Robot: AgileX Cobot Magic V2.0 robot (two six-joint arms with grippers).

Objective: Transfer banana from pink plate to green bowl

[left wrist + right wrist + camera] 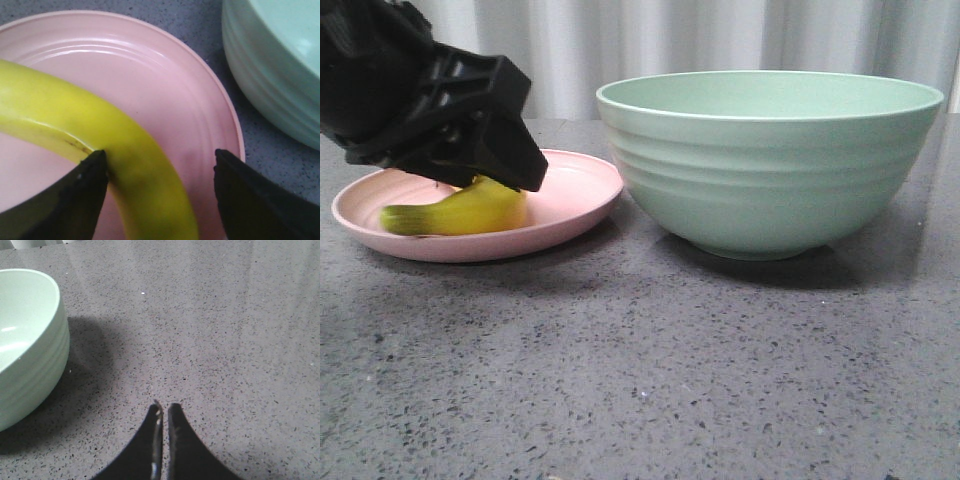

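Observation:
The yellow banana (455, 212) lies on the pink plate (575, 195) at the left of the table. My left gripper (510, 175) is low over the plate, open, its jaws astride the banana (115, 150). One finger touches the banana's side; the other stands clear of it over the plate (165, 90). The left gripper (160, 162) holds nothing. The green bowl (770, 165) stands right of the plate, and its ribbed wall shows in the left wrist view (275, 75). My right gripper (164, 407) is shut and empty above bare table beside the bowl (27, 345).
The table (650, 380) is a dark grey speckled stone top. A pale curtain (720, 40) hangs behind it. Plate and bowl stand close together, with a narrow gap between their rims.

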